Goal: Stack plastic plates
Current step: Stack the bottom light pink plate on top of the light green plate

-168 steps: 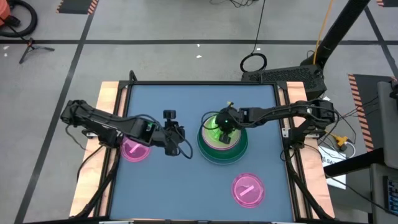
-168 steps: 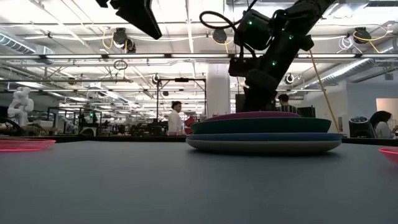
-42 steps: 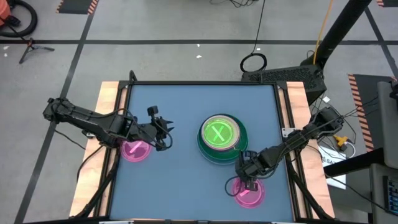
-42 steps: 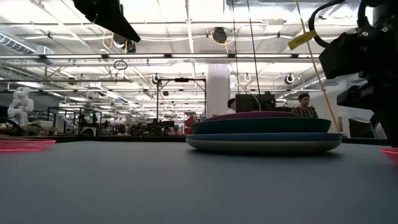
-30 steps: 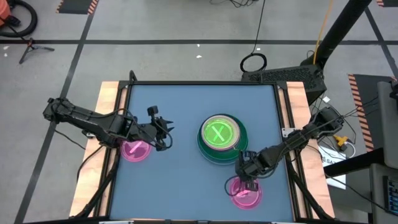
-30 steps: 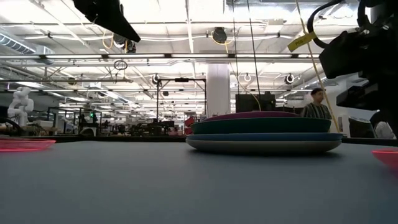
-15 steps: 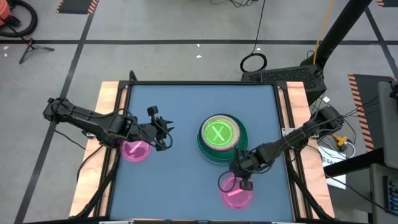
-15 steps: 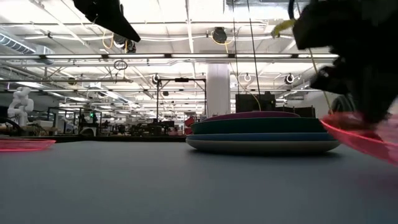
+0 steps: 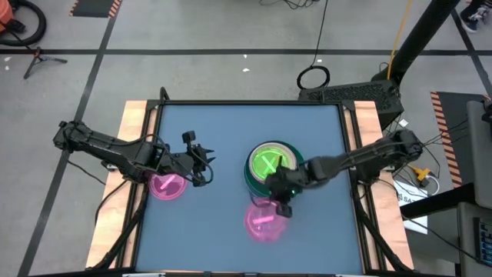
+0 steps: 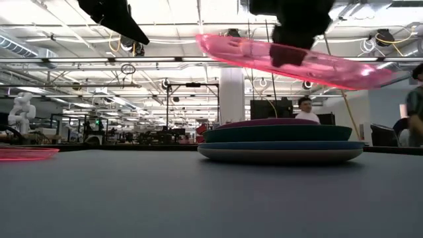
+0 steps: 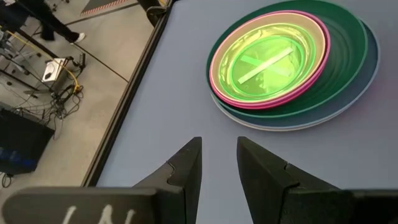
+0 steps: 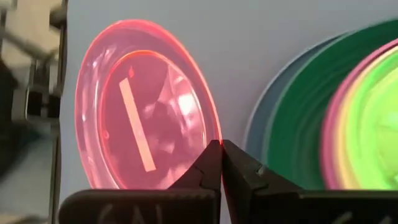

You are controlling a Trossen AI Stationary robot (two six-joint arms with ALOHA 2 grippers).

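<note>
Right gripper (image 9: 281,201), jaws pinching a pink plate's (image 9: 264,220) rim, should level and centre it over the stack (image 9: 274,170); left gripper (image 11: 217,163) idles, jaws narrowly parted.

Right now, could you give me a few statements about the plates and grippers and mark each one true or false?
1. The right gripper pinches the rim of a translucent pink plate lifted off the table. True.
2. The stack of plates is topped by a purple plate. False: a translucent green plate is on top.
3. The left gripper holds a plate. False: its fingers are apart and hold nothing.
4. Another pink plate lies on the table near the left arm. True.
</note>
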